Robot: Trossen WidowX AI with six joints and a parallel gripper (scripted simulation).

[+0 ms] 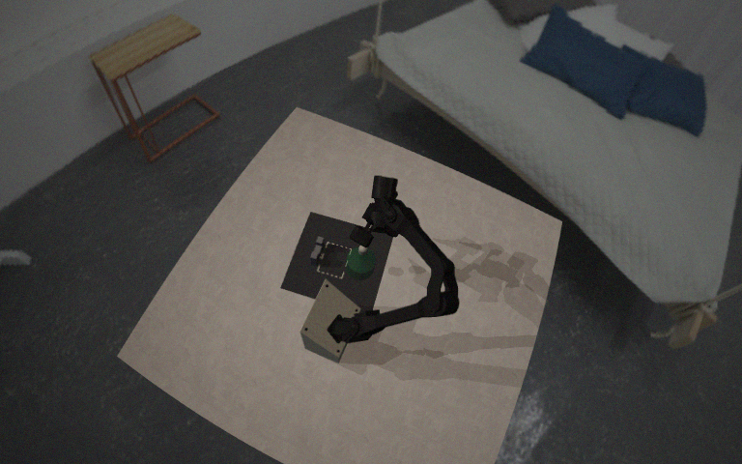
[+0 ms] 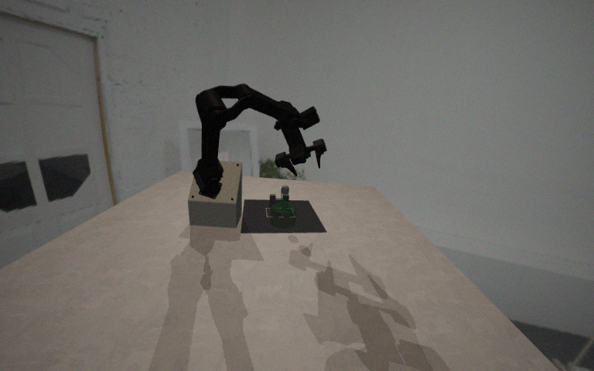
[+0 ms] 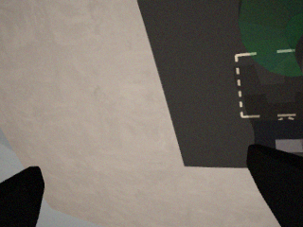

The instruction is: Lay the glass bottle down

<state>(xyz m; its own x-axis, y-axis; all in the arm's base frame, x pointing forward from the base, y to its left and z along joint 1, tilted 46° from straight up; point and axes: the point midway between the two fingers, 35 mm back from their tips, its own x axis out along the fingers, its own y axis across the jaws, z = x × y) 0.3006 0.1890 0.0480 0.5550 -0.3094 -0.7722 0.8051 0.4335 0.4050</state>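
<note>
Top view: green bottle [image 1: 360, 263] [image 2: 283, 214] [image 3: 270, 28] stands upright; hand [image 1: 367, 229] [image 2: 308, 171] [image 3: 147, 166] wide open, holding nothing; grasp, laying down, letting go all left.

arm [image 1: 441, 268] [image 2: 262, 101]: raised, bent at elbow, wrist angled down
fingers [image 1: 361, 235] [image 2: 308, 171]: wide open, nothing between, pointing downward
</note>
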